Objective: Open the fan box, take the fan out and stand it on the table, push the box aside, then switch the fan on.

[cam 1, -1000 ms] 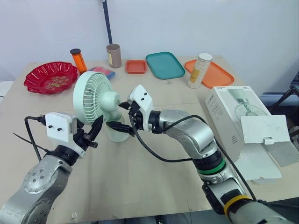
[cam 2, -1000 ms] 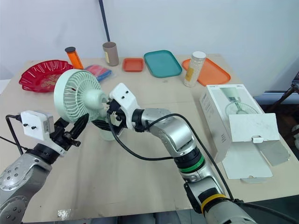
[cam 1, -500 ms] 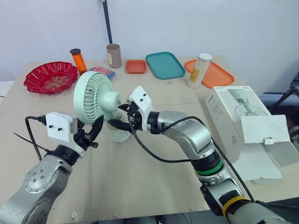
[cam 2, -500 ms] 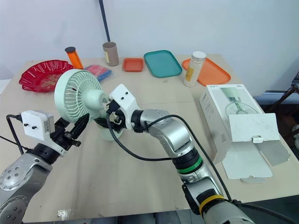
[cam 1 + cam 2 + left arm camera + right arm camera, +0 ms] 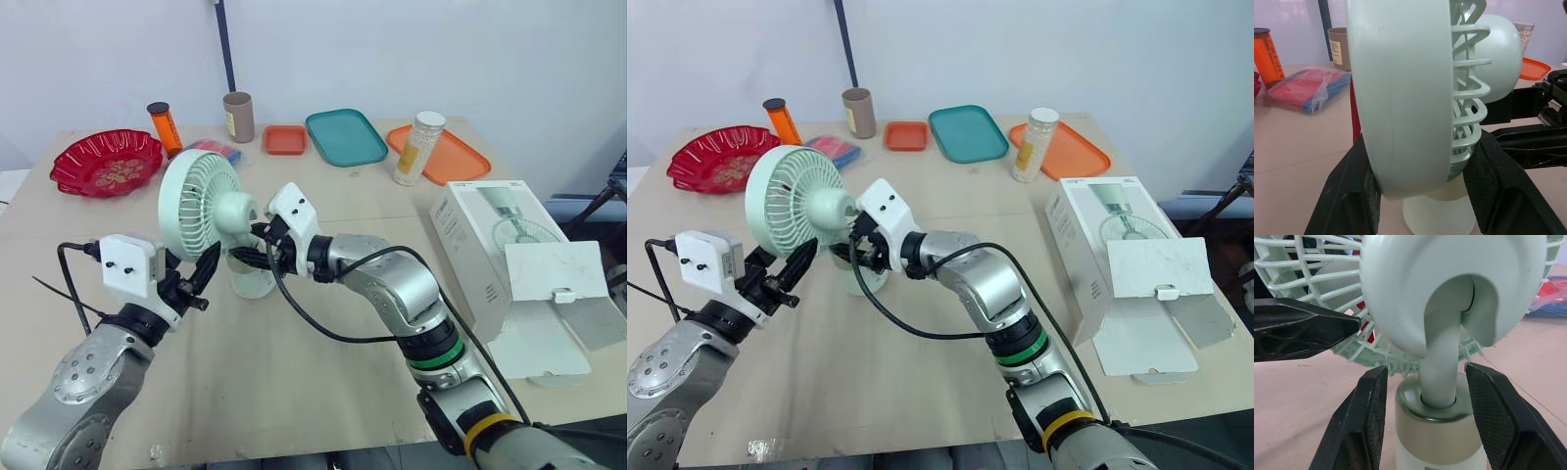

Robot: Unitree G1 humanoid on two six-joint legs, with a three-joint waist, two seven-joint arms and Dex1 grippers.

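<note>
The mint-green fan (image 5: 208, 204) stands upright on the table (image 5: 294, 372), on its round base (image 5: 251, 281). My left gripper (image 5: 204, 274) is closed on the lower rim of the fan's cage (image 5: 1400, 98). My right gripper (image 5: 245, 258) reaches in from the right and is open, its fingers (image 5: 1359, 426) flanking the fan's stem (image 5: 1441, 367) just above the base. The white fan box (image 5: 485, 245) lies at the table's right edge with its flap (image 5: 554, 276) hanging open.
Along the back of the table are a red bowl (image 5: 106, 162), an orange bottle (image 5: 165, 127), a brown cylinder (image 5: 238, 116), a small orange tray (image 5: 285, 139), a teal tray (image 5: 346, 136), a jar (image 5: 419, 147) and an orange tray (image 5: 456, 157). A blue-red packet (image 5: 223, 150) lies behind the fan.
The fan's head has shifted a little to the right. My right gripper has come in closer around the stem. The left gripper has barely moved.
</note>
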